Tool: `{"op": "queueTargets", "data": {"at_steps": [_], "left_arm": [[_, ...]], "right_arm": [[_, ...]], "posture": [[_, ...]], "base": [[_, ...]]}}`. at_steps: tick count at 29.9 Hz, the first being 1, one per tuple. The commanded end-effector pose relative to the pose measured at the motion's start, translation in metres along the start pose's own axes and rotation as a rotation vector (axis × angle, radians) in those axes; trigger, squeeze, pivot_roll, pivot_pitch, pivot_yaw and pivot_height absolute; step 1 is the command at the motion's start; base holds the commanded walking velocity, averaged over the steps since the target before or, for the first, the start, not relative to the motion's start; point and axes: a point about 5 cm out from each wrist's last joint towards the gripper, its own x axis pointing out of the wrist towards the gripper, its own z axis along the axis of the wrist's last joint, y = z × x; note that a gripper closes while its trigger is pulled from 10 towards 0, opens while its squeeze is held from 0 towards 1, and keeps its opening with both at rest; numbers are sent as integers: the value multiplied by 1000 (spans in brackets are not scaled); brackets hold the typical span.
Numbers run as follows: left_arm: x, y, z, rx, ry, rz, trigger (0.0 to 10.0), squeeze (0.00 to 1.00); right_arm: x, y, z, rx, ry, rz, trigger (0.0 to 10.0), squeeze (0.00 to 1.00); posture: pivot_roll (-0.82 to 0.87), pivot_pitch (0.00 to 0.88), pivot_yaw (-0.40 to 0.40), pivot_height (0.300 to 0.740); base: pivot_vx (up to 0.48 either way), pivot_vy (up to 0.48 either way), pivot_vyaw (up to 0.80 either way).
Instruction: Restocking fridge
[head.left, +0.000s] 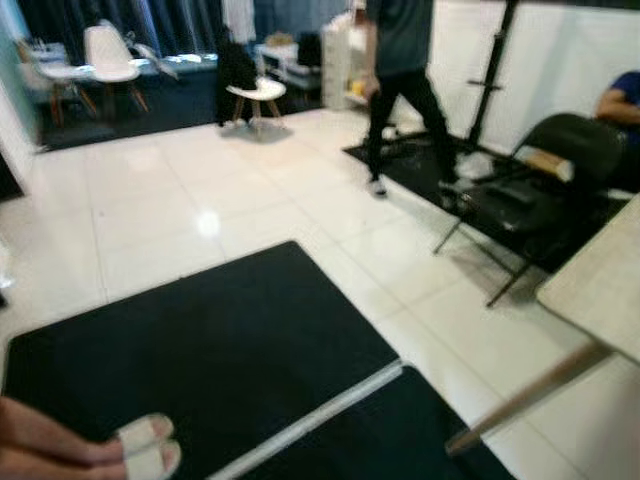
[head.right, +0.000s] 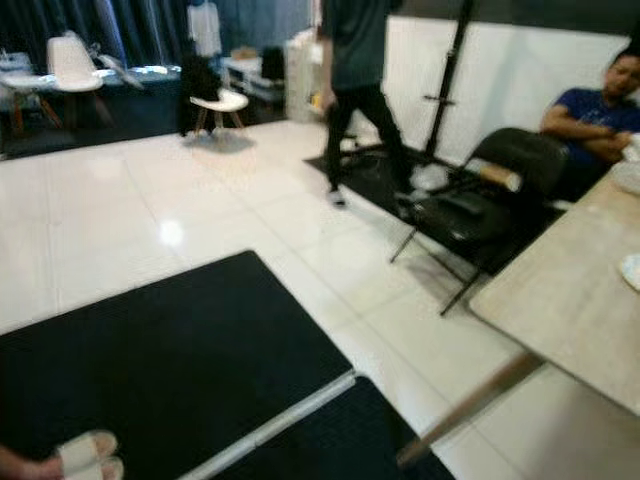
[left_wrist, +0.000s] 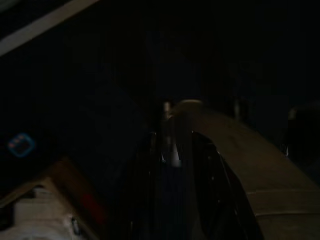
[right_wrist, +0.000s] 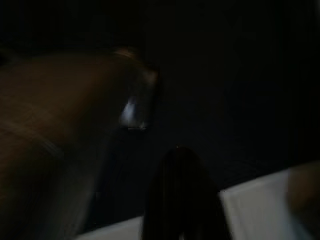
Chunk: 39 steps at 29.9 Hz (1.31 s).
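Well, pretty blurry from the head cam. Looking down at a glossy white tile floor (head.left: 200, 190) with a big black mat (head.left: 220, 350) up close, plus a pale strip (head.left: 320, 415) running along its near edge, between it and a second dark mat. Down in the near left corner, somebody's foot in a white slipper (head.left: 148, 448) on that mat.

Over on the right, corner of a light wooden table (head.left: 600, 290) with one slanted leg (head.left: 530, 395) reaching the floor. Just behind it, a black folding chair (head.left: 560, 170), and a seated person (head.right: 585, 110) in a blue top leaning back past it. Another person (head.left: 400, 60) in dark clothes mid-stride further back, near a white wall. Couple of white chairs (head.left: 108, 55) way off by dark curtains.

Wrist cams super dark. Left gripper (left_wrist: 172, 190) just a black shape over dark ground, right gripper (right_wrist: 180, 200) same deal beside a pale patch. Can't tell open or closed for either. Can't tell where the fridge is from any of this.
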Motion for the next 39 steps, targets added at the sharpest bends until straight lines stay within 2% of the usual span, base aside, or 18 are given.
{"op": "queueTargets", "data": {"at_steps": [1, 16, 20, 28, 39], "left_arm": [[-2, 0, -11, 4, 42, -1, 10000, 0], [-2, 2, -10, 17, 44, -1, 10000, 0], [-3, 2, -10, 20, 44, -1, 10000, 0], [-3, 3, -9, 22, 42, -1, 10000, 0], [-3, 4, -10, 19, 44, 1, 10000, 0]], "right_arm": [[-1, -1, -5, 3, 18, -7, 10000, 0], [-1, -1, -8, -30, 47, 1, 10000, 0], [-1, -1, -10, -35, 48, 0, 10000, 0], [-2, -1, -16, -104, 86, 1, 10000, 0], [-2, -2, -17, -100, 89, -10, 10000, 0]], "posture": [[-84, 28, 22, 740], [-82, 29, 23, 740], [-80, 18, 23, 740], [-81, 19, 27, 740], [-76, 10, 34, 740]], "base": [[322, 0, 0], [321, 0, 0], [322, 0, -714], [320, 0, 0], [322, 0, 0]]}}
